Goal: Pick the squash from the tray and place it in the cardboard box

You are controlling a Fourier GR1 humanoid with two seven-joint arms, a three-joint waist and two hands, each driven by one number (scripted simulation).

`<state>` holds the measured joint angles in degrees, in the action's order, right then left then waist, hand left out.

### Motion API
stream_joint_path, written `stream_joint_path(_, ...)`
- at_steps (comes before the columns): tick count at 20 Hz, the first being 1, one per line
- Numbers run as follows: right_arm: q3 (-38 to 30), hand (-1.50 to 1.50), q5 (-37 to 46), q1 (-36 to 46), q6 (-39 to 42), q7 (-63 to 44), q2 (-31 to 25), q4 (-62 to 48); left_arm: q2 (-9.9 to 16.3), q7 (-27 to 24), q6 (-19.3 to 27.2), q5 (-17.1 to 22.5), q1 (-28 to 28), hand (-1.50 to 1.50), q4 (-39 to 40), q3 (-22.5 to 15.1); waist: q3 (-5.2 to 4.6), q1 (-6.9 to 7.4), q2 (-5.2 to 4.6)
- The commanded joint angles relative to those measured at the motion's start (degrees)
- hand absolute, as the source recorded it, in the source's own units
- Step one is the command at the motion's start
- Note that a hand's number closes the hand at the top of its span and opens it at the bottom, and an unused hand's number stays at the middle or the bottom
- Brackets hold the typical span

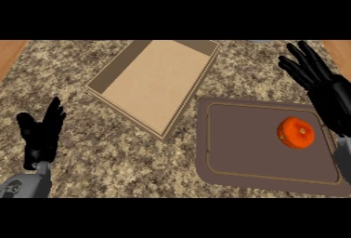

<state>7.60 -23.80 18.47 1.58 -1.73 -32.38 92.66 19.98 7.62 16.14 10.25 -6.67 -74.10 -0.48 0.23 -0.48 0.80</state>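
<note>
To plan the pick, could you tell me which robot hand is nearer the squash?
Right. The right robot hand is open just above and right of the squash; the left robot hand rests far across the counter, left.

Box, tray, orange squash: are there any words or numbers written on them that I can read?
None: no words, numbers or signs can be read anywhere.
The cardboard box is plain tan inside and on its walls.
The tray is plain brown with only a thin border line.
The squash is orange, with no sticker showing.
</note>
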Motion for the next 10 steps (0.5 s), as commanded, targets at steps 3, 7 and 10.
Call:
stream_joint_path(3,-3.43,-1.5,4.72,-5.88,-17.35,-6.59,4.34,-2.29,0.02,-4.54,-6.29,-1.48,-2.18,0.0,-4.34,-5.09,-0.38,-2.37,-0.33)
stream_joint_path(7,-16.09,-1.5,3.03,-2.17,-28.69,2.78,7.8,1.01,-0.22,-4.4,-6.77,-2.24,-2.97,0.0,-5.02,-6.72,1.54,-11.69,5.54)
stream_joint_path(10,-0.63,-1.5,25.92,-17.7,-30.21,-10.97,-6.35,-11.68,-0.31,-6.44,-10.55,-3.66,-4.49,0.0,-8.56,-11.16,-1.2,-6.47,-0.77)
